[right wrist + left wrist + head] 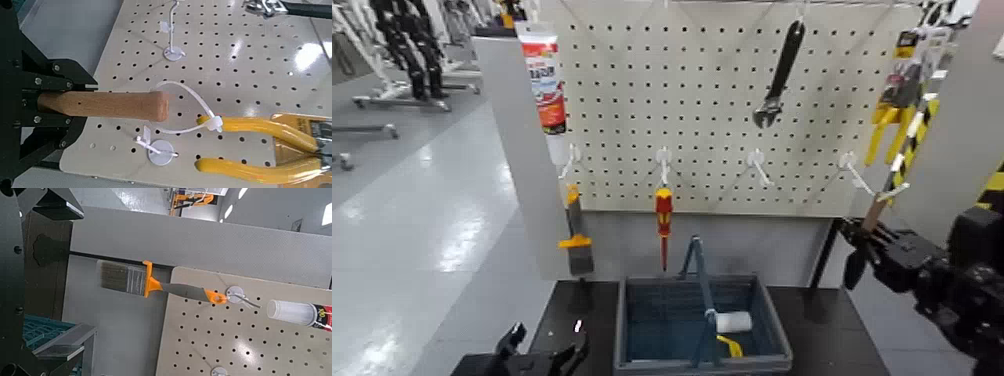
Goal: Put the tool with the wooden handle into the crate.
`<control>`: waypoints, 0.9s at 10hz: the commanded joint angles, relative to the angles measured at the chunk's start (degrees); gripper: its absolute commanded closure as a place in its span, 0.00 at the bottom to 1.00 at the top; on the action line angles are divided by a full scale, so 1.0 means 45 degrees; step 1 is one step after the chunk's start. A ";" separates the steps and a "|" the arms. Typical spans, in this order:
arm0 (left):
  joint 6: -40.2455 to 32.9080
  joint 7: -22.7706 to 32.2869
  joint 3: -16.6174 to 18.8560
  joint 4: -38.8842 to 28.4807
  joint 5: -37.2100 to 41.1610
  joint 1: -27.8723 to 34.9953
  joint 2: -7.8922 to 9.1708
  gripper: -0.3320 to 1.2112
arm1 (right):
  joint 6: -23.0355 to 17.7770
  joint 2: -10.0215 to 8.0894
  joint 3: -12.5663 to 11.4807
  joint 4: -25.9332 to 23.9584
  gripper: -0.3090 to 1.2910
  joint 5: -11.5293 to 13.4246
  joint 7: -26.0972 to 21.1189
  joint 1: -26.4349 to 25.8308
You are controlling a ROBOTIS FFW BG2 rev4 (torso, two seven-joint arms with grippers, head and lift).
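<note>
The trowel is off its hook at the right end of the pegboard, its tan wooden handle [875,213] up and its dark pointed blade [854,268] down. My right gripper [877,245] is shut on the handle, which is at the left of the right wrist view [102,104]. A white loop [185,110] at the handle's end is free of the white peg hook [159,150]. The dark grey-blue crate [632,330] with its arched handle [700,280] stands below the board on the dark table. My left gripper [544,357] is open and empty, low beside the crate's left side.
On the pegboard [712,100] hang a black wrench [779,72], a red-and-yellow screwdriver [663,222], an orange-collared paintbrush [576,240], a tube [545,85] and yellow-handled pliers [266,145]. A white roller [734,322] and a yellow item lie in the crate.
</note>
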 commanded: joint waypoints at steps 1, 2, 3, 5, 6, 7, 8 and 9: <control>-0.0020 0.0000 -0.0030 -0.0020 0.0057 0.0000 0.0057 0.29 | 0.0098 0.0379 -0.0017 -0.0891 0.94 -0.0837 0.0060 0.0515; -0.0020 0.0000 -0.0030 -0.0020 0.0057 0.0000 0.0057 0.29 | 0.0176 0.0496 0.0042 -0.1418 0.94 -0.1150 0.0080 0.0691; -0.0020 0.0000 -0.0030 -0.0040 0.0077 0.0019 0.0057 0.29 | 0.0196 0.0633 0.0101 -0.1692 0.94 -0.1462 0.0138 0.0828; -0.0020 0.0020 -0.0011 -0.0040 0.0077 0.0000 0.0038 0.29 | -0.0273 0.1121 0.0394 -0.1907 0.94 -0.2458 0.0119 0.1101; 0.0000 0.0000 -0.0030 -0.0020 0.0077 0.0000 0.0038 0.29 | -0.0585 0.1375 0.0530 -0.1887 0.94 -0.2751 0.0099 0.1121; -0.0020 0.0000 -0.0030 -0.0020 0.0077 -0.0020 0.0038 0.29 | -0.1015 0.1746 0.0765 -0.1614 0.94 -0.3064 0.0060 0.1140; -0.0020 0.0000 -0.0030 -0.0020 0.0096 -0.0020 0.0038 0.29 | -0.1425 0.2078 0.0921 -0.1204 0.94 -0.3396 0.0021 0.1219; 0.0000 0.0000 -0.0030 -0.0020 0.0096 -0.0020 0.0038 0.29 | -0.1699 0.2430 0.0999 -0.0774 0.94 -0.3669 -0.0037 0.1336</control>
